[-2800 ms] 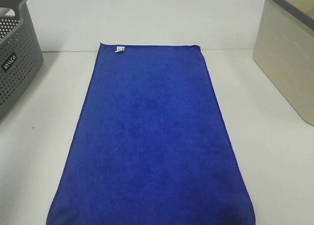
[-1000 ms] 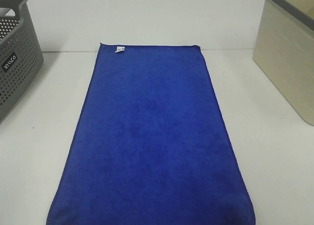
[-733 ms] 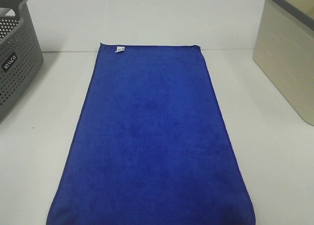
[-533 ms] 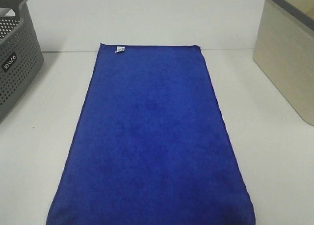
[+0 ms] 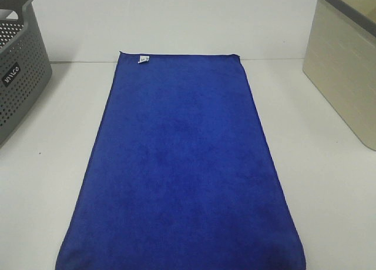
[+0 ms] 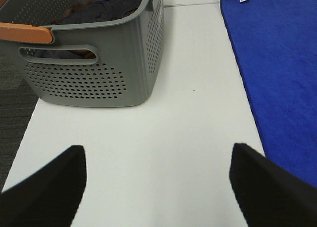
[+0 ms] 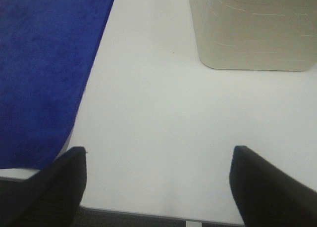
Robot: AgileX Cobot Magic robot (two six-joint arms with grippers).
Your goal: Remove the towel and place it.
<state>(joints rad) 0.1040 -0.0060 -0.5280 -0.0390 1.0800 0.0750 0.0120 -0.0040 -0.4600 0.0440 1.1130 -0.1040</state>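
The royal-blue towel (image 5: pixel 182 164) lies flat and spread out lengthwise down the middle of the white table (image 5: pixel 47 176), its small white tag (image 5: pixel 143 59) at the far short edge. It also shows in the left wrist view (image 6: pixel 277 68) and in the right wrist view (image 7: pixel 44 64). My left gripper (image 6: pixel 157 187) is open and empty over bare table between the grey basket and the towel. My right gripper (image 7: pixel 158 187) is open and empty over bare table near the front edge, between the towel and the beige basket. Neither gripper shows in the high view.
A grey perforated basket (image 5: pixel 17 70) stands at the left; in the left wrist view (image 6: pixel 94 54) it holds dark cloth. A beige basket (image 5: pixel 346 64) stands at the right, also in the right wrist view (image 7: pixel 252 29). The table's front edge (image 7: pixel 148 213) lies under the right gripper.
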